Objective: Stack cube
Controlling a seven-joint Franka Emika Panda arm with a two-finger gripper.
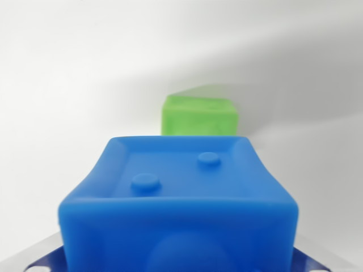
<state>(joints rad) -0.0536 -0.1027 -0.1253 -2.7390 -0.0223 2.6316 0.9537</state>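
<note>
A blue cube (178,198) with two round studs on its top face fills the lower half of the wrist view, very close to the camera. Only slivers of my gripper (178,267) show at the bottom corners: a finger (35,265) on the wrist view's left and another on the right, pressed against the blue cube's sides. The gripper looks shut on the blue cube. Behind it, further off, a green cube (199,116) sits on the white surface, slightly to the wrist view's right of centre. Its lower part is hidden by the blue cube.
A plain white surface (68,102) stretches all around the two cubes, with soft shadows to the right of the green cube.
</note>
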